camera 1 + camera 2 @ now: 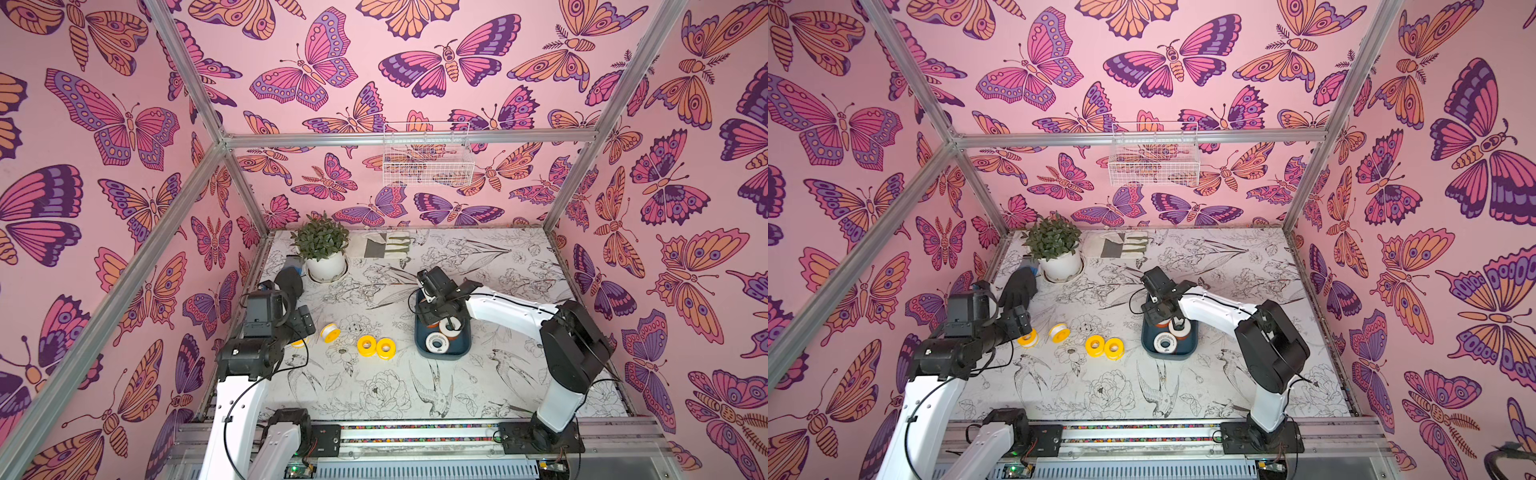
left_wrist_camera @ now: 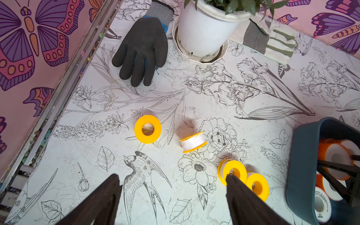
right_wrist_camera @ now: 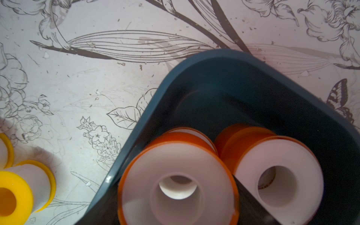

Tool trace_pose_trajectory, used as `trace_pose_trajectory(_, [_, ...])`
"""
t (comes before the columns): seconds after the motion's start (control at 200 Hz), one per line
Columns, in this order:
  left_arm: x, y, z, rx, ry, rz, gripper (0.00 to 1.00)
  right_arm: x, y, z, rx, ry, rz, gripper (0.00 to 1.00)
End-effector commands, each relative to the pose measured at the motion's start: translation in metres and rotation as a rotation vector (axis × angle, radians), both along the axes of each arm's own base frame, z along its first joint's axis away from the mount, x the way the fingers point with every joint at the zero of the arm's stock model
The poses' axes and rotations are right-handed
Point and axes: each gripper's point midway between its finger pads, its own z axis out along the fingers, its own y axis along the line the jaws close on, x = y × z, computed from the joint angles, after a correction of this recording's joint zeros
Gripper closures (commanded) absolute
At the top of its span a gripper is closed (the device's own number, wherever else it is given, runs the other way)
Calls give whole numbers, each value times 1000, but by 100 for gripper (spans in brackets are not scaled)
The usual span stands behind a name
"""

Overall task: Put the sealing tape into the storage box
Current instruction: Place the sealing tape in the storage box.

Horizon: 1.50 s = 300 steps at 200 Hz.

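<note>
At left, the left gripper [image 2: 172,176] hovers over the table [image 1: 1225,374], jaws wide apart and empty. Four yellow rolls of sealing tape [image 1: 1094,345] lie loose mid-table. Rightward, the storage box [image 1: 1173,356] holds orange rolls [image 3: 178,185]; the right gripper [image 1: 1168,322] straddles one, though whether it grips cannot be told

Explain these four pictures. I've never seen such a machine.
Two white-and-black robot arms stand at a flower-printed table. Two pictures look down from overhead; two come from cameras on the arms' wrists. Four small white tape rolls on yellow plastic spools lie on the table; orange-spooled rolls sit in the dark teal plastic storage box. The left tool hangs open, empty. The right tool straddles one orange-spooled roll in the box; whether it grips is unclear. A black work glove and white-potted plant sit farther back.
</note>
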Motion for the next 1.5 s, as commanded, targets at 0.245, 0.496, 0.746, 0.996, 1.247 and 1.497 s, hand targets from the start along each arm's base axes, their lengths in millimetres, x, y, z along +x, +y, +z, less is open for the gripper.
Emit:
trace_pose_trajectory(0.245, [-1,-1,-6,-2,14,-11,11,7,0,4,-18,-19,-17,15])
trace_pose_trajectory(0.496, [-1,-1,-6,-1,14,-13,11,5,1,9,-8,-19,-11,14])
trace_pose_trajectory(0.746, [-1,-1,-6,-1,13,-13,11,-1,7,19,22,-30,16,19])
trace_pose_trajectory(0.996, [-1,-1,-6,-3,12,-14,11,-2,5,28,22,-61,17,19])
trace_pose_trajectory(1.247, [-1,-1,-6,-4,14,-14,11,0,2,31,-24,-100,30,18])
trace_pose_trajectory(1.497, [-1,-2,-7,-8,15,-19,11,0,-5,24,-92,-102,31,18])
